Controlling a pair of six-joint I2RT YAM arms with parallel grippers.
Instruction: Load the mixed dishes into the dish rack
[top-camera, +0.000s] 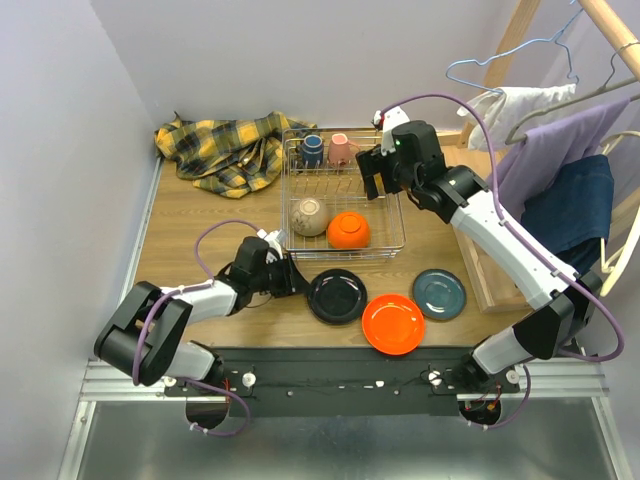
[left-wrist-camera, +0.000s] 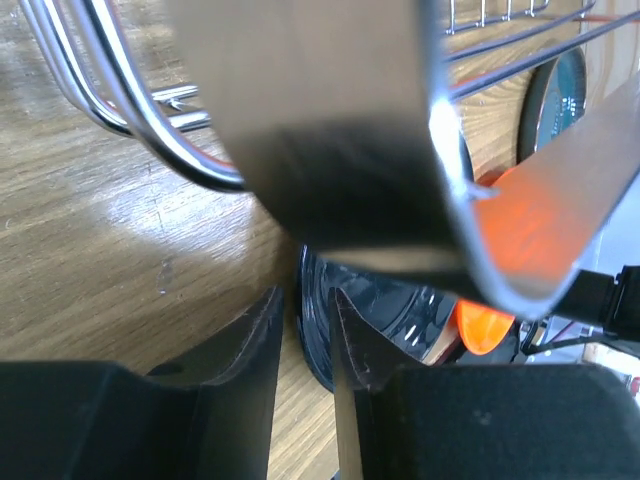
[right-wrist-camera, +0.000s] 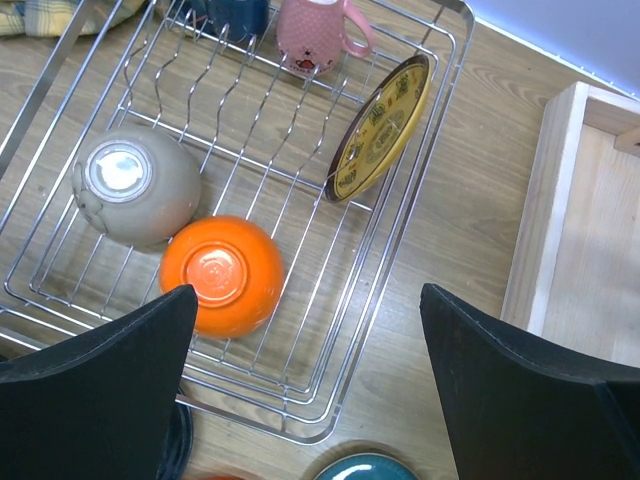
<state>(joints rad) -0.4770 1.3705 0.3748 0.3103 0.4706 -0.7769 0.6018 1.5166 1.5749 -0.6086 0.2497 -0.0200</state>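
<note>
Silver wire forms the dish rack (right-wrist-camera: 300, 190), a low-sided rectangular basket at the back of the wooden table (top-camera: 190, 215). It holds five dishes. Two upturned bowls sit side by side at its near end, a beige bowl (right-wrist-camera: 130, 190) and an orange bowl (right-wrist-camera: 220, 275). Two cups stand at the far end, a dark blue cup (top-camera: 313, 150) and a pink cup (right-wrist-camera: 310, 30). One yellow patterned plate (right-wrist-camera: 385, 125) stands tilted on edge by the right side.

Three plates lie flat on the table in front of the rack: a glossy black plate (top-camera: 337, 295), an orange plate (top-camera: 393, 323) and a teal plate (top-camera: 439, 294).

The left gripper (top-camera: 292, 280) sits low at the black plate's left rim. Its fingers (left-wrist-camera: 250, 350) are set narrow with the rim in the gap, and I cannot tell whether they pinch it. The right gripper (right-wrist-camera: 310, 390) hangs over the rack, spread wide and holding nothing
</note>
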